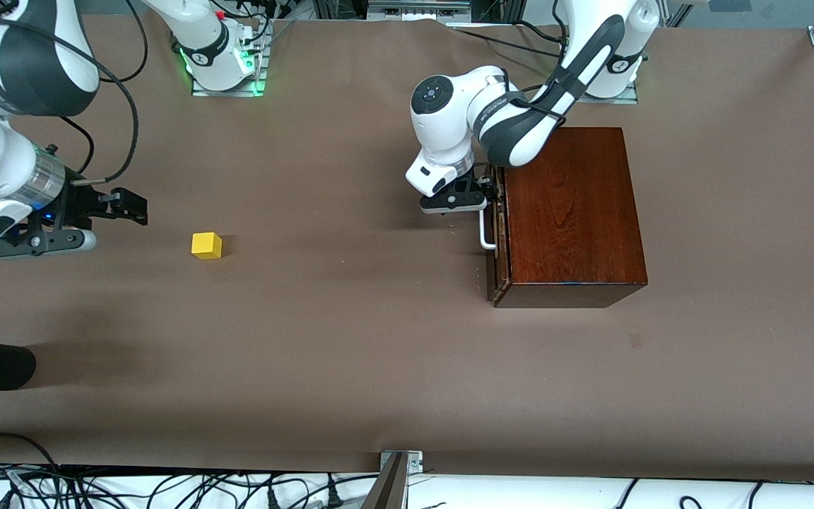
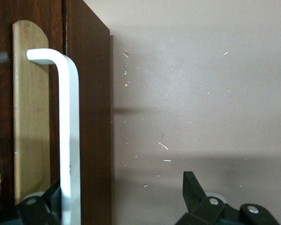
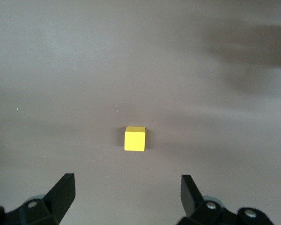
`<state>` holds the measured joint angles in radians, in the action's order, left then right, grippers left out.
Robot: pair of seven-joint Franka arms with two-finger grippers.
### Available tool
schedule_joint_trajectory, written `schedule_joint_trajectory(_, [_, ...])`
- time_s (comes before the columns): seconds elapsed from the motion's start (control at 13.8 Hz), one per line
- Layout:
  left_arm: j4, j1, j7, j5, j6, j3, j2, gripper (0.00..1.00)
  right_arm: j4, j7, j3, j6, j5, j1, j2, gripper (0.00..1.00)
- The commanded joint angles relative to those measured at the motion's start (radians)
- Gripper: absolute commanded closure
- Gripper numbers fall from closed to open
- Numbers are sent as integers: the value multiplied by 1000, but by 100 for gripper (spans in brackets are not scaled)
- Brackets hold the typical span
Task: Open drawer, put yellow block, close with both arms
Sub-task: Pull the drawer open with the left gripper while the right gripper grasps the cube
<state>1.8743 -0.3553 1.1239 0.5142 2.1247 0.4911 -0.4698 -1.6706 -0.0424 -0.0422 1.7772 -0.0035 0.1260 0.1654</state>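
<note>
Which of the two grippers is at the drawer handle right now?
The left gripper, open, with one finger behind the white handle of the drawer. The right gripper hangs open over bare table beside the yellow block.

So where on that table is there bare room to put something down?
The widest bare stretch lies between the yellow block and the wooden box, and all along the edge nearest the front camera. It is crowded at the drawer's handle, where the left hand sits open around it.
</note>
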Motion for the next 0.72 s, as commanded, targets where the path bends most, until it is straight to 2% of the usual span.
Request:
schedule_joint_trajectory(0.0, [-90, -60, 42, 1, 73, 9, -88, 0, -130, 16, 4, 134, -6, 3, -14, 0])
schedule_joint_trajectory(0.29, [-170, -100, 105, 3, 75, 9, -147, 0, -265, 16, 5, 338, -4, 17, 32, 0])
schedule_joint_trajectory(0.65, [-291, -143, 128, 0, 73, 7, -217, 0, -287, 18, 4, 456, 4, 17, 149, 0])
